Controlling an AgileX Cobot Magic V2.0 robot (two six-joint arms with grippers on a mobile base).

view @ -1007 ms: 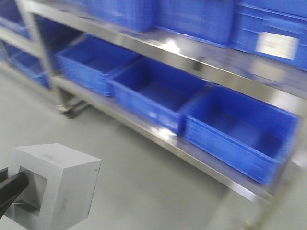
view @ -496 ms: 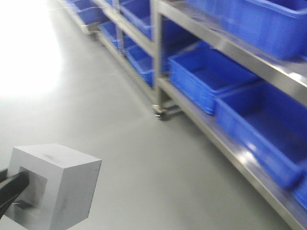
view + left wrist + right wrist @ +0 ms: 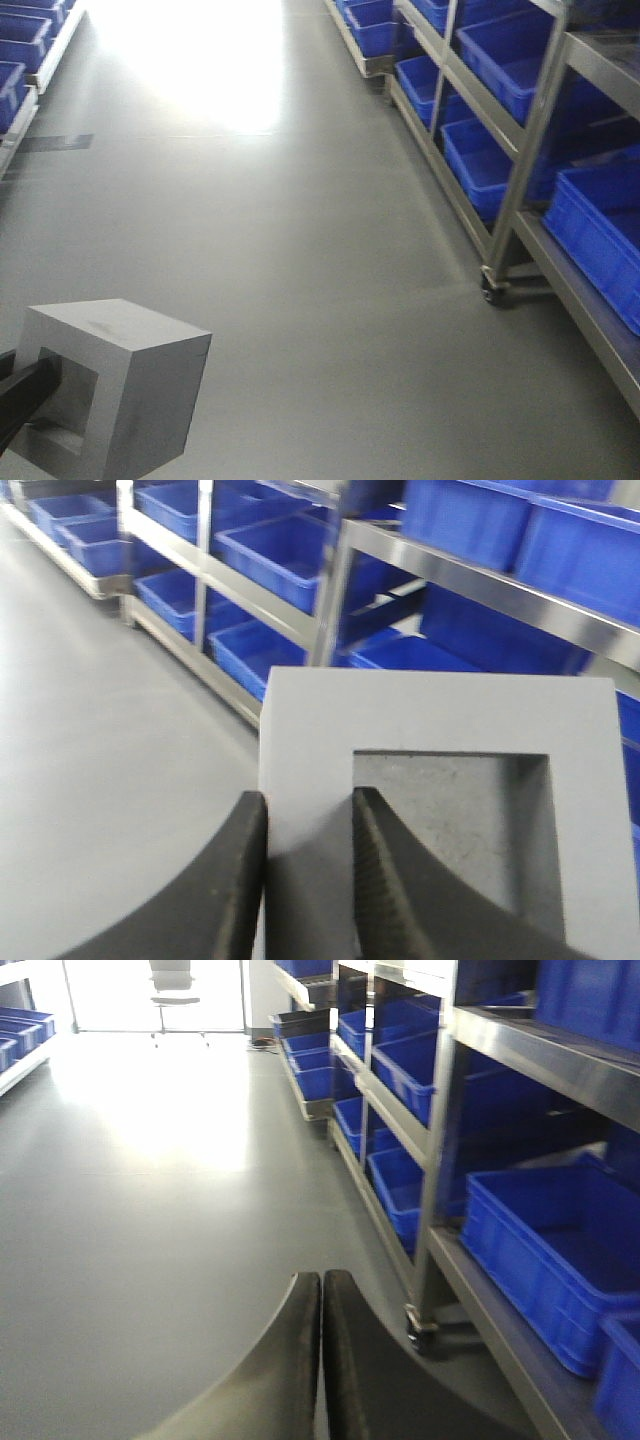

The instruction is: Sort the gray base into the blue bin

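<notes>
Currently, we are holding the gray base (image 3: 120, 385) clear of the gray floor (image 3: 300, 230), at the lower left corner of the front-facing view. Its recessed face is facing the left gripper (image 3: 308, 815). We are clamping one wall of the block. In the left wrist view, one black finger (image 3: 225, 890) is pressing against the outer side of that wall, and the other is sitting inside the square recess (image 3: 480, 820), so the left jaws are closing on the wall between them. The top face of the block is lying roughly level, and the block is touching nothing but these fingers. We are carrying nothing in the right gripper (image 3: 321, 1285): its two dark fingers are resting flat against each other with no gap showing, and they are hanging over bare floor. A steel rack (image 3: 525, 150) on a caster (image 3: 492, 290) is standing along the right side of the aisle. A blue bin (image 3: 530, 1250) is sitting open-topped on its lower shelf, with further bins lined up behind and above it. We are keeping the gray base well apart from that bin, with open floor lying between them.
</notes>
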